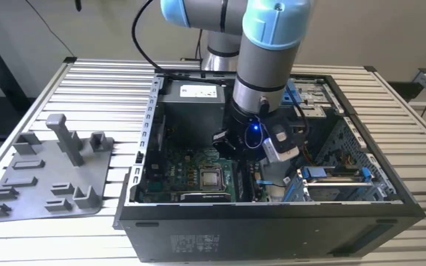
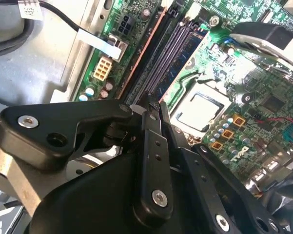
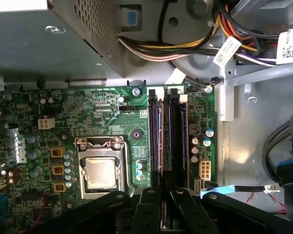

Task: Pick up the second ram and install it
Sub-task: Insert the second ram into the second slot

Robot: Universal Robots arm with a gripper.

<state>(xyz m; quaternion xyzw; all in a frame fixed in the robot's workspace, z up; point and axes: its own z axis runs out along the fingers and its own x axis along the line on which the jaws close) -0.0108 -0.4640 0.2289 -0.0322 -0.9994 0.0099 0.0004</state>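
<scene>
claw [image 3: 162,207]: grip on second ram [image 3: 164,214] cannot be told | above motherboard slots [image 3: 166,131] | inside open computer case [image 1: 142,166]

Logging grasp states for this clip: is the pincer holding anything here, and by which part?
Cannot be told. The pincer sits right over the memory slots inside the computer case, but whether a RAM stick is between its fingers is not clear.

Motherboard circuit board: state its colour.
Green; the motherboard shows best in the first wrist view, beneath the gripper.
</scene>
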